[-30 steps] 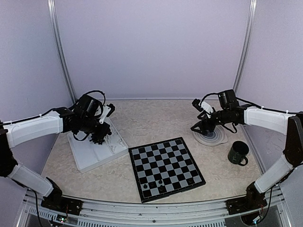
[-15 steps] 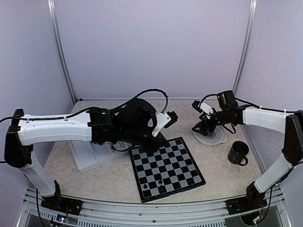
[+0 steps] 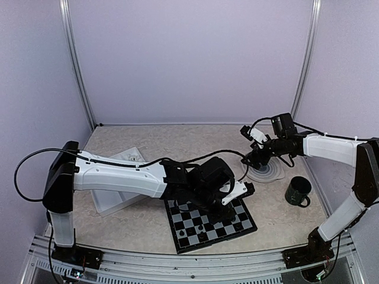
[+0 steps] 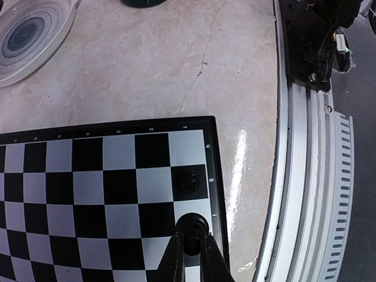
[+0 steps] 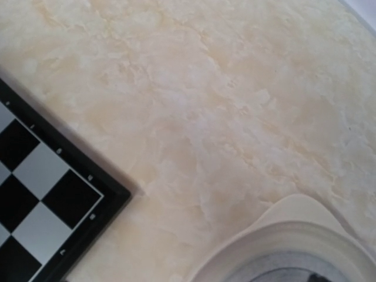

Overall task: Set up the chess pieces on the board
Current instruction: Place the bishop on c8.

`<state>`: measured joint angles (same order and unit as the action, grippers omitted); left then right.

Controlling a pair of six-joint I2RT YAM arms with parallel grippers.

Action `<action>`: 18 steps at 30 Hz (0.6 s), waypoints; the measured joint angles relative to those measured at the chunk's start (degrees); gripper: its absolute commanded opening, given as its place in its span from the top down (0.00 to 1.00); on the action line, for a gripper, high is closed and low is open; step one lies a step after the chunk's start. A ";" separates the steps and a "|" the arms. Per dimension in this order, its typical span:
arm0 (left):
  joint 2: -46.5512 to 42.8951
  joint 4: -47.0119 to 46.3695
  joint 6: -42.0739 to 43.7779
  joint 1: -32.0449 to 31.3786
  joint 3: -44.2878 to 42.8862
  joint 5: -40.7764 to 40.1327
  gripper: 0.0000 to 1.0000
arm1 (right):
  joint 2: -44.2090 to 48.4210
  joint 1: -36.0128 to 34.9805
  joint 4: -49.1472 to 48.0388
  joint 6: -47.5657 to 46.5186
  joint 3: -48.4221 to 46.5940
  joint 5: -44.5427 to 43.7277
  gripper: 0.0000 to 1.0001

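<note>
Black and round-headed, one chess piece [image 4: 191, 225] is clamped between the closed fingers of the left gripper [image 4: 191, 244] at the bottom centre of the left wrist view. It is over a pale square at the right edge of the board [image 4: 117, 188]; I cannot tell whether it touches. Another black piece [image 4: 188, 181] stands on the dark square just above it. In the overhead view, right of centre, the right gripper [image 3: 250, 157] hangs over the round grey ringed plate [image 3: 267, 173] with its jaws wide apart. A green mug [image 3: 298, 191] stands near the plate, and a white tray [image 3: 112, 200] lies at the left.
</note>
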<state>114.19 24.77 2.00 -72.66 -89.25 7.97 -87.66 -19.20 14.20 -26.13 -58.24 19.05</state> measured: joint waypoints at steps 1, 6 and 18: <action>0.52 -0.13 0.15 -0.15 -0.42 0.28 1.00 | -0.11 0.00 -0.02 0.00 0.00 -0.04 0.13; 3.17 -0.31 0.74 -1.09 -2.23 1.70 1.00 | -0.81 0.00 -0.02 -0.02 0.00 -0.09 0.13; 7.50 1.81 1.29 -1.33 -3.52 2.10 1.00 | -1.07 0.00 -0.02 -0.39 0.00 -0.04 0.13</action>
<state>121.69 26.59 3.29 -74.00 -92.77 10.07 -88.73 -19.20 14.17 -26.52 -58.24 19.00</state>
